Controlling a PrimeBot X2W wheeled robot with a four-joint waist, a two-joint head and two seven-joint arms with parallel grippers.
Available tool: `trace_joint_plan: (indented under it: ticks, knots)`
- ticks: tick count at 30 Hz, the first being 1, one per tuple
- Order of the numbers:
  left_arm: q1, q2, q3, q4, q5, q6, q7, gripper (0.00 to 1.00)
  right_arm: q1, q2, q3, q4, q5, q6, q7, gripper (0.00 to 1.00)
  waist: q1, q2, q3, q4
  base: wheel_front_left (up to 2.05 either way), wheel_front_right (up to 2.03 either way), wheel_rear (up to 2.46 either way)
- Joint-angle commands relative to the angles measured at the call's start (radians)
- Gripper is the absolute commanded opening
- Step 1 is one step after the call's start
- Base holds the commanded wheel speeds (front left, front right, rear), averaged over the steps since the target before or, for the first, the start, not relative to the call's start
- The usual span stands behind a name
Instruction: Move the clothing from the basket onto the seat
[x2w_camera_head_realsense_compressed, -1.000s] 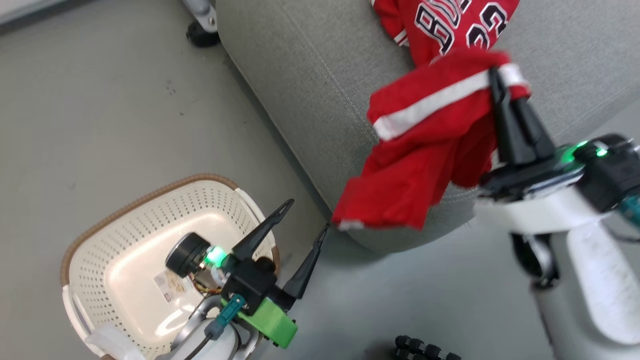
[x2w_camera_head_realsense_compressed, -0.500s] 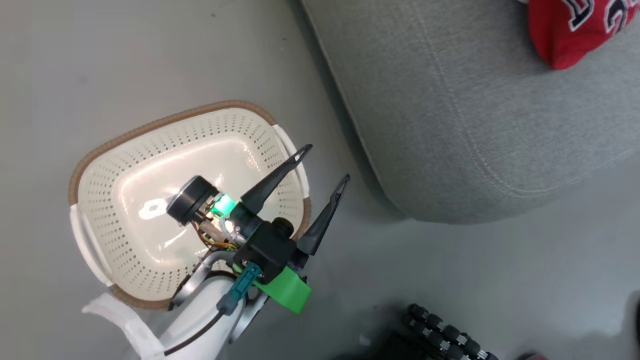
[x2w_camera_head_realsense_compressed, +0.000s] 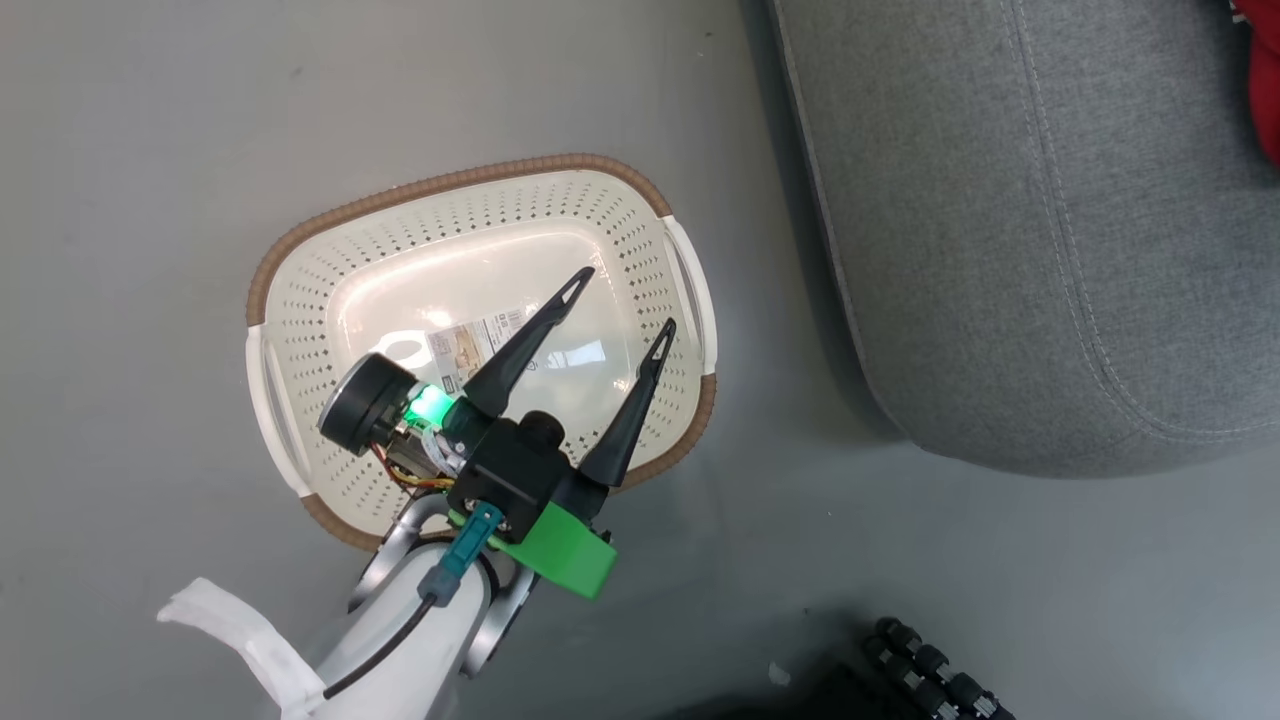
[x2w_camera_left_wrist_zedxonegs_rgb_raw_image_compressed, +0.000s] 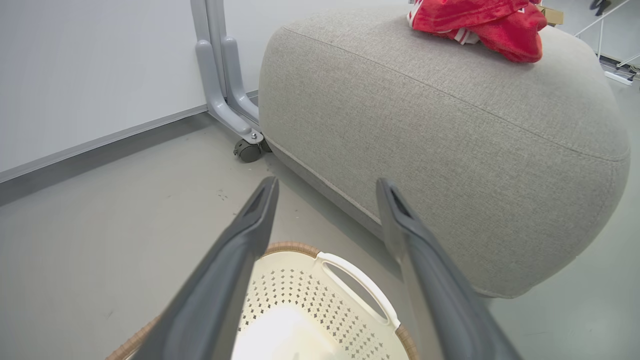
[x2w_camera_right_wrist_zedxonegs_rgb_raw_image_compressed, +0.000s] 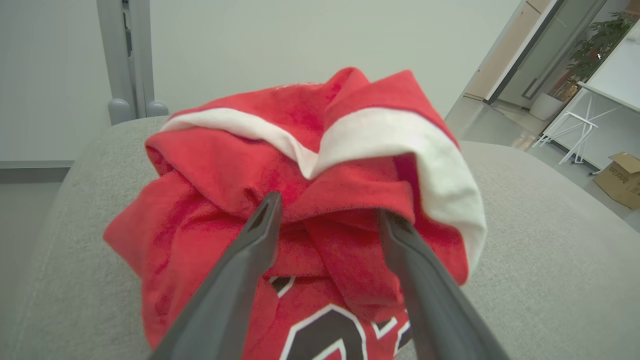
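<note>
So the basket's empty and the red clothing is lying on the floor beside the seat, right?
Not quite. The basket looks empty, but the red clothing lies on top of the seat, not down beside it; the left wrist view shows it.

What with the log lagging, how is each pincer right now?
Left pincer: open, empty, over the basket.
Right pincer: open, tips at the clothing lying on the seat.

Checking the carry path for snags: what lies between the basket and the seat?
Bare grey floor, nothing else; the head view shows that strip between the basket and the seat.
</note>
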Motion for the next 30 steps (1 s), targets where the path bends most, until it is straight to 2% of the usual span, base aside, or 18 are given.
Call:
trace_joint_plan:
  ticks: [1,5,8,10,14,23,26,30]
  knots:
    - [0.021,-0.004,0.009,0.010,-0.017,0.008,-0.009,1.00,0.057,0.020,-0.011,-0.029,-0.014,-0.001,-0.003,1.00,-0.0001,0.0000,-0.052,-0.004,0.00,0.00,0.00]
    - [0.047,-0.018,0.035,0.024,-0.013,0.059,-0.037,1.00,0.193,0.102,-0.042,-0.140,-0.002,-0.001,-0.003,1.00,-0.0001,0.0000,-0.129,-0.005,0.00,0.00,0.00]
    - [0.081,-0.042,0.056,0.035,-0.039,0.085,-0.048,1.00,0.298,0.148,-0.007,-0.209,0.002,-0.002,-0.003,1.00,-0.0001,0.0000,-0.195,-0.002,0.00,0.00,0.00]
    - [0.100,-0.057,0.077,0.036,-0.048,0.101,-0.051,1.00,0.359,0.175,0.029,-0.249,0.008,-0.001,-0.003,1.00,-0.0001,0.0000,-0.245,0.008,0.00,0.00,0.00]
    - [0.159,-0.096,0.123,0.012,-0.084,0.103,-0.049,1.00,0.488,0.209,0.153,-0.316,0.029,-0.001,-0.003,1.00,-0.0001,0.0000,-0.335,0.054,0.00,0.00,0.00]
    - [0.333,-0.142,0.266,0.017,-0.107,0.109,-0.048,1.00,0.621,0.275,0.462,-0.301,0.023,-0.001,-0.003,1.00,-0.0001,0.0000,-0.543,0.159,0.00,0.00,0.00]
    - [0.396,-0.150,0.324,0.008,-0.103,0.114,-0.048,1.00,0.645,0.295,0.525,-0.287,0.020,-0.001,-0.003,1.00,-0.0001,0.0000,-0.613,0.183,0.00,0.00,0.00]
    - [0.469,-0.153,0.393,-0.020,-0.084,0.121,-0.048,1.00,0.670,0.317,0.558,-0.298,0.003,-0.001,-0.003,1.00,-0.0001,0.0000,-0.687,0.207,0.00,0.00,0.00]
